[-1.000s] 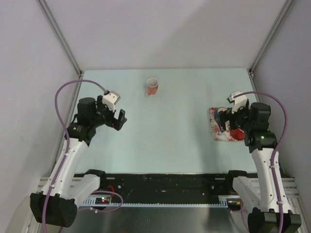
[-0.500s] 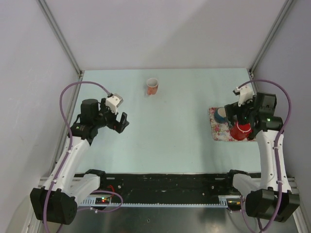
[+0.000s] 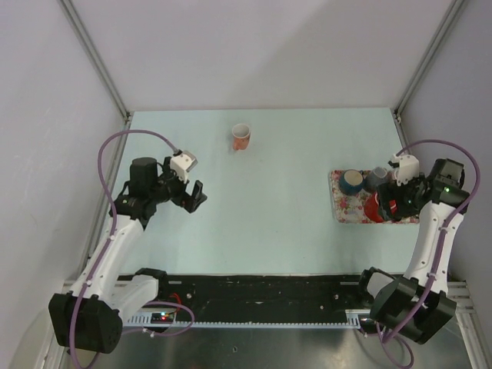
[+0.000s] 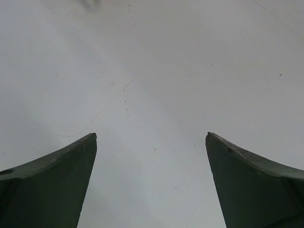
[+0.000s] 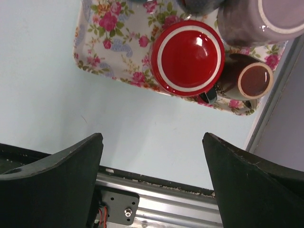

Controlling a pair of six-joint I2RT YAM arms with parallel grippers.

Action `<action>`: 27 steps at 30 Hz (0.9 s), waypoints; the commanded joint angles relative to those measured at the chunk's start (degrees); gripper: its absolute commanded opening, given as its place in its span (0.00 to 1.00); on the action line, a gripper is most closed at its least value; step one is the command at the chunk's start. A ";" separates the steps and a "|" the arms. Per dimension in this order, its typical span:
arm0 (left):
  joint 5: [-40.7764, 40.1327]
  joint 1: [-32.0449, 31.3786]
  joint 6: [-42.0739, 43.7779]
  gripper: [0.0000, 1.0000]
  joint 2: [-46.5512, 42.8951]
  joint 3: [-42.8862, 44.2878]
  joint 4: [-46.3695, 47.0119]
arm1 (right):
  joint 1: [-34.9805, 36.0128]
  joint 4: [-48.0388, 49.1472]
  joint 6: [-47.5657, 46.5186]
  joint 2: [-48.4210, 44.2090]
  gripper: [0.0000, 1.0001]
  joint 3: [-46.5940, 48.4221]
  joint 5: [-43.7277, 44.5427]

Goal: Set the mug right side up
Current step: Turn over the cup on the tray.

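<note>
From above, my left pincer (image 3: 194, 195) hangs over the left part of the worktop (image 3: 277, 200), its jaws spread with nothing between them. My right pincer (image 3: 388, 204) hovers at the right edge, over the flowered tray (image 3: 337, 201) where the red mug (image 3: 373, 207) stands among other cups. A pink cup (image 3: 241, 137) sits upright near the far edge.

My left wrist shows only bare worktop between two wide-apart fingers.

My right wrist looks down at a slant past parted fingers that touch nothing. The red mug is on the tray's near side, its flat base with a white ring facing up. A brown cup (image 5: 247, 81) is just beside it and a lilac cup (image 5: 259, 21) beyond.
</note>
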 commanded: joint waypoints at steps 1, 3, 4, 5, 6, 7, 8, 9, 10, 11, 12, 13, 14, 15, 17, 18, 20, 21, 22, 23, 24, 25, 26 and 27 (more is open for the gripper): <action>4.09 0.41 1.79 1.00 -0.47 -0.57 1.57 | -2.58 -3.60 -6.93 -0.02 0.91 -0.49 -1.91; 4.55 0.43 1.94 1.00 -0.23 -0.69 1.55 | -3.39 -3.46 -8.61 -0.05 0.91 -1.79 -1.93; 4.67 0.39 2.00 1.00 0.06 -0.68 1.56 | -3.68 -3.38 -9.52 0.02 0.90 -2.33 -1.83; 4.65 0.36 2.11 1.00 0.25 -0.67 1.56 | -3.99 -3.21 -10.15 0.14 0.90 -3.04 -1.69; 4.59 0.40 2.21 1.00 0.56 -0.63 1.61 | -4.33 -2.77 -10.95 0.25 0.90 -3.53 -1.49; 4.38 0.37 2.40 1.00 0.76 -0.61 1.59 | -4.58 -2.11 -11.52 0.43 0.90 -4.21 -1.30; 4.28 0.40 2.53 1.00 0.91 -0.77 1.58 | -4.97 -1.52 -12.16 0.66 0.90 -4.64 -1.25; 4.19 0.42 2.73 1.00 0.89 -0.90 1.53 | -5.30 -0.78 -12.66 1.12 0.90 -5.08 -1.36; 4.18 0.42 2.92 1.00 0.88 -1.05 1.59 | -5.73 -0.24 -13.17 1.66 0.90 -5.34 -1.50; 4.14 0.43 3.06 1.00 0.88 -1.21 1.62 | -6.03 0.43 -13.51 2.46 0.90 -5.47 -1.66; 4.20 0.43 3.21 1.00 0.83 -1.34 1.55 | -6.36 0.94 -13.73 3.43 0.91 -5.58 -2.00; 4.19 0.43 3.33 1.00 0.81 -1.40 1.56 | -6.61 1.55 -13.88 4.17 0.91 -5.59 -2.53; 4.19 0.43 3.40 1.00 0.76 -1.52 1.56 | -6.82 1.89 -14.26 5.16 0.91 -5.59 -3.01; 4.14 0.39 3.51 1.00 0.86 -1.62 1.56 | -7.02 2.20 -14.72 5.88 0.91 -5.60 -3.60; 3.80 0.42 3.60 1.00 1.09 -1.70 1.57 | -7.27 3.04 -15.45 7.67 0.92 -5.60 -4.46; 3.68 0.38 3.57 1.00 1.20 -1.67 1.57 | -7.33 3.52 -15.49 8.62 0.92 -5.56 -4.77; 3.48 0.40 3.57 1.00 1.53 -1.69 1.57 | -7.44 4.67 -15.60 10.29 0.92 -5.63 -5.32; 3.44 0.41 3.65 1.00 1.69 -1.66 1.52 | -7.50 5.12 -15.96 11.16 0.92 -5.57 -5.77; 3.37 0.42 3.68 1.00 1.85 -1.65 1.54 | -7.53 5.48 -16.27 11.78 0.92 -5.63 -6.34; 3.38 0.43 3.70 1.00 1.94 -1.73 1.60 | -7.55 5.75 -16.73 12.48 0.93 -5.61 -6.81; 3.34 0.43 3.80 1.00 2.06 -1.77 1.58 | -7.55 6.15 -17.05 13.01 0.94 -5.56 -7.26; 3.36 0.43 3.80 1.00 2.13 -1.84 1.57 | -7.51 6.52 -17.25 13.45 0.94 -5.58 -7.53; 3.42 0.43 3.89 1.00 2.21 -1.82 1.57 | -7.49 7.11 -17.36 13.80 0.94 -5.55 -7.66; 3.40 0.39 3.90 1.00 2.33 -1.82 1.57 | -7.48 7.66 -17.36 14.11 0.94 -5.53 -7.73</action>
